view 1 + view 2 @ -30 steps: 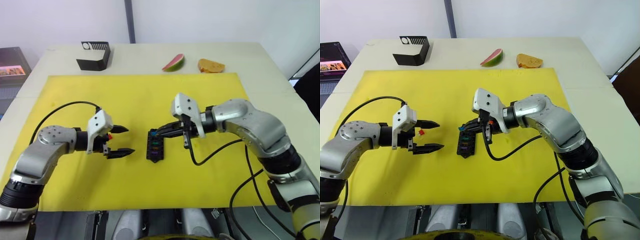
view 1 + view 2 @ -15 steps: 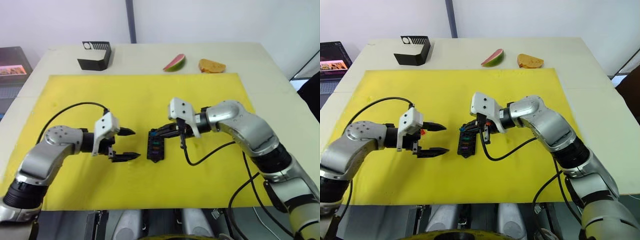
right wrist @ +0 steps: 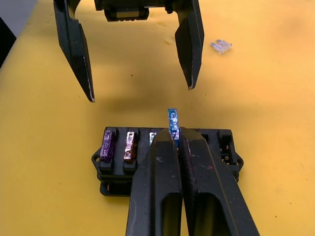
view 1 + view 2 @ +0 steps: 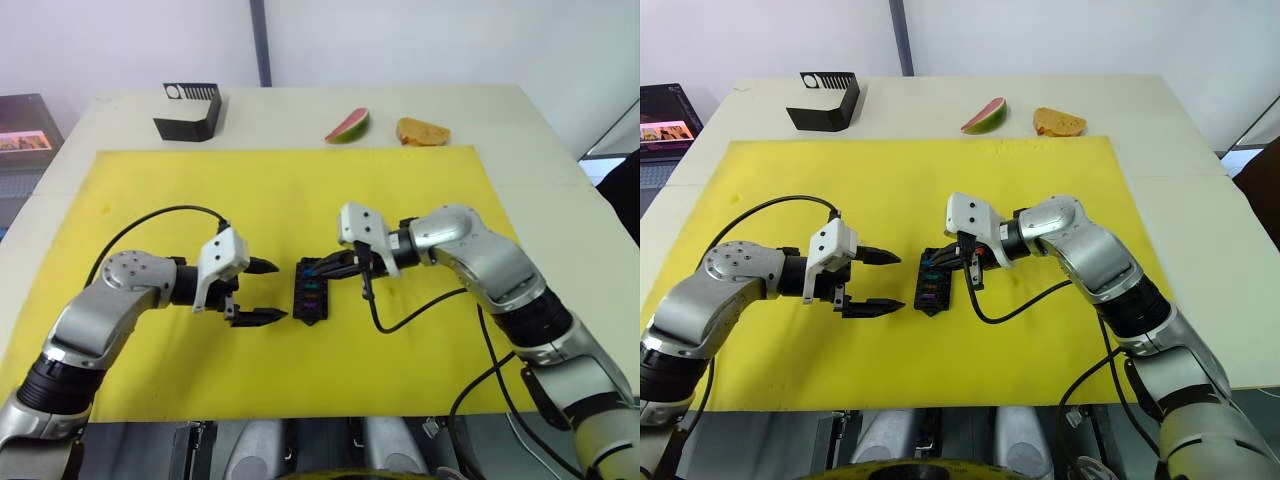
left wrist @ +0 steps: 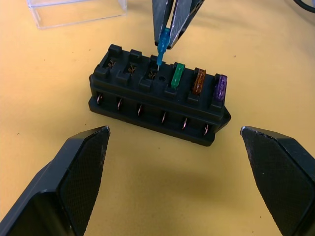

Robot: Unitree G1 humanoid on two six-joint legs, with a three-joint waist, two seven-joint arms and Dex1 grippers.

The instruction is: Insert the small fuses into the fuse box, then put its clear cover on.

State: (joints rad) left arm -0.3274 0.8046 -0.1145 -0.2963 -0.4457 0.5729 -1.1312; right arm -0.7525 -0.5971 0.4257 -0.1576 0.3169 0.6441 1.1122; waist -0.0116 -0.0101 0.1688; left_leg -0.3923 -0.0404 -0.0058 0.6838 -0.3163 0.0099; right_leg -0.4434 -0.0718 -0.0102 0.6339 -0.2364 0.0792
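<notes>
Head view: fuse box [image 4: 309, 292] mid-mat between your grippers; left gripper [image 4: 262, 291] spread wide, empty | Left wrist: right gripper [image 5: 170, 30] pinches blue fuse [image 5: 162, 42] over fourth slot; clear cover [image 5: 76, 11] beyond | Right wrist: keep blades vertical, press straight down.

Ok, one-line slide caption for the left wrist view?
Right fingers lower a blue fuse into the fuse box, beside green, orange, purple.

head stereo: high, fwd-down, far | wrist cams: low, close, opposed | shared: fuse box [image 5: 157, 101]
</notes>
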